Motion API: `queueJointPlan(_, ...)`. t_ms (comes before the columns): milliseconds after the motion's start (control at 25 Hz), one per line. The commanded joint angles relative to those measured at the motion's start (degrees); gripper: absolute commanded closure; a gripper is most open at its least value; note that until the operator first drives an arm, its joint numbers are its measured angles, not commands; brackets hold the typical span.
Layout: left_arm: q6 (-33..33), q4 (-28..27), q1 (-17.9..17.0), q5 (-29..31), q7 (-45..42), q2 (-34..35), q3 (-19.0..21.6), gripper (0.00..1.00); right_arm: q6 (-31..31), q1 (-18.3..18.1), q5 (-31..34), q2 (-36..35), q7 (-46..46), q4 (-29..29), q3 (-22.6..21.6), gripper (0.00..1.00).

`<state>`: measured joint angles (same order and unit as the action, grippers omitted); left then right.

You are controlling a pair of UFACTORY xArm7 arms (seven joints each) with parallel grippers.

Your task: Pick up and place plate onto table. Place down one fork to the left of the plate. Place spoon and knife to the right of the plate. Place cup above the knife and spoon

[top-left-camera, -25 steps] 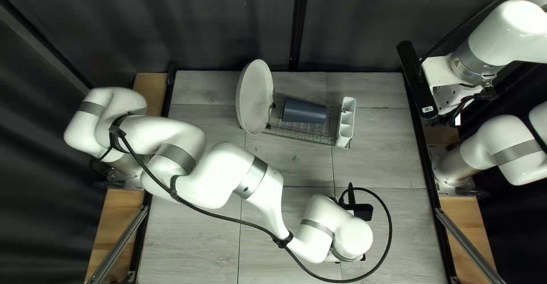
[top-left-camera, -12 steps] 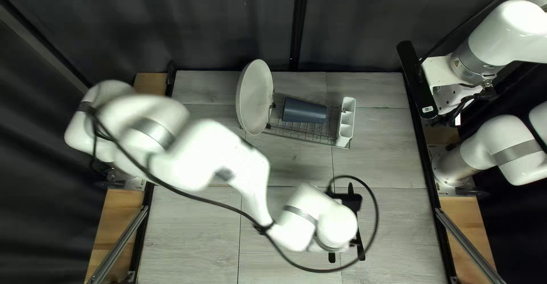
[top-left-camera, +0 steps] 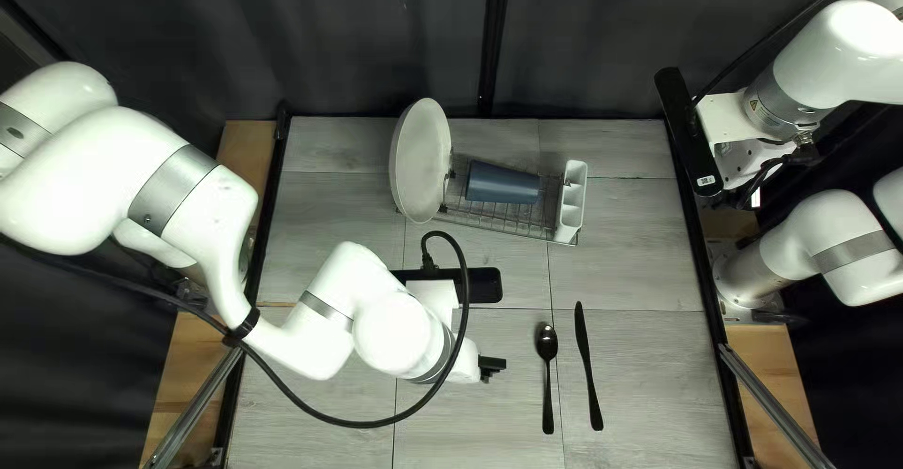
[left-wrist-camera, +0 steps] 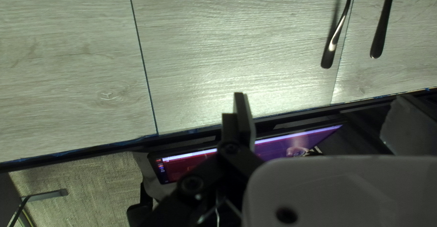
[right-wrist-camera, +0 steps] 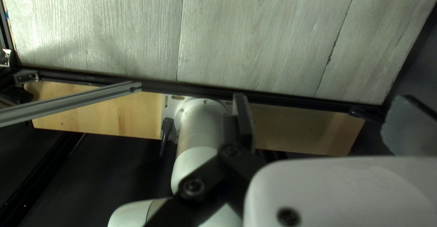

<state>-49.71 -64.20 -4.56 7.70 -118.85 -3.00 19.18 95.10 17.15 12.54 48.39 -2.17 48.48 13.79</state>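
Left hand (left-wrist-camera: 319, 97): released, fingers spread, nothing between them. Position: above the near part of the worktop (top-left-camera: 640, 262), to the spoon's left. Right hand (right-wrist-camera: 319, 97): also released and empty, off the right edge.

The spoon (top-left-camera: 546, 342) and knife (top-left-camera: 588, 365) lie side by side on the worktop. The plate (top-left-camera: 420, 160) stands tilted at the left end of the wire rack (top-left-camera: 499, 215); the cup (top-left-camera: 503, 183) lies on the rack beside it. No fork can be made out.

The step in hand is probably fetching the plate. Set one finger on each side of the rim, close firmly, then lift clear of the wires before moving sideways; a low pull could drag the rack or roll the cup. Level the plate, lower it left of the spoon, and reserve space for the fork.
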Motion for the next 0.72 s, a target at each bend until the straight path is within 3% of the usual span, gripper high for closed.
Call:
queueJointPlan(40,-9.3,0.0,1.4,-2.3,5.4,5.0,-1.8,0.0,0.0,0.0,0.0,0.0,0.0,0.0,0.0,0.0)
queueJointPlan(360,-30.9,-7.1,5.9,1.3,16.5,7.9,-7.1,0.0,0.0,0.0,0.0,0.0,0.0,0.0,0.0,0.0)
queueJointPlan(720,-45.1,-13.7,9.7,6.2,25.2,3.6,-11.1,0.0,0.0,0.0,0.0,0.0,0.0,0.0,0.0,0.0)
